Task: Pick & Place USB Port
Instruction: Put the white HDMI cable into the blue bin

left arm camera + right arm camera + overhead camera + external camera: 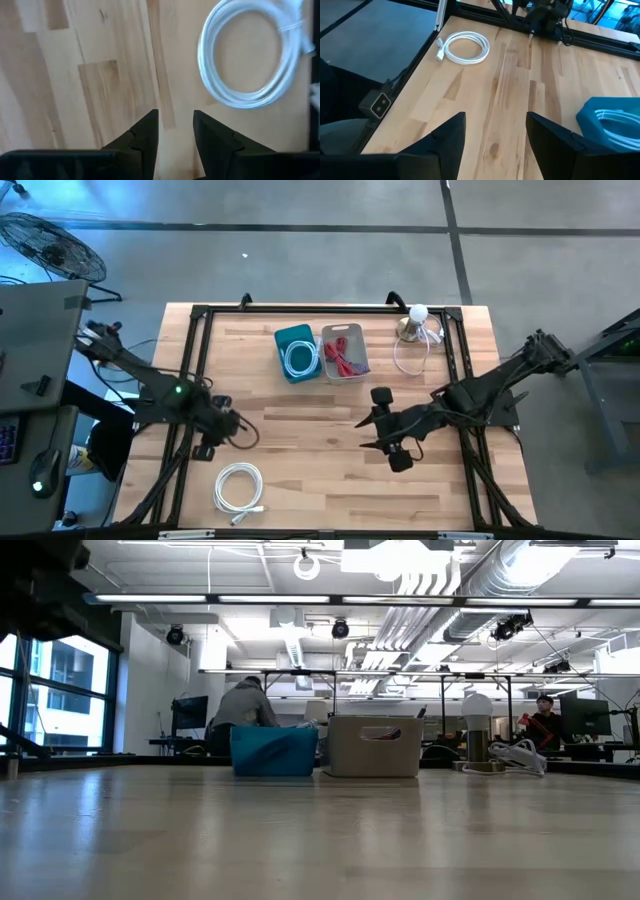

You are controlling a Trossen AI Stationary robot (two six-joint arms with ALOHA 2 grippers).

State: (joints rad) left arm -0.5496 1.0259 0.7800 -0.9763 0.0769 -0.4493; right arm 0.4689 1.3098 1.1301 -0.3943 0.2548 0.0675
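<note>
A white coiled USB cable [240, 488] lies flat on the wooden table near its front left; it also shows in the left wrist view [250, 55] and in the right wrist view [466, 47]. My left gripper [232, 428] hangs above the table just beyond the coil, pointing steeply down, open, with bare wood between its fingers [175, 132]. My right gripper [368, 434] hovers over the table's middle, open and holding nothing [495, 135]. It looks toward the coil and the left arm [545, 15].
At the table's far middle stand a teal bin [297, 352] holding a white cable and a grey bin [343, 352] holding a red cable. A white lamp-like device [418, 320] with a loose cable stands at the far right. Bare wood lies between the grippers.
</note>
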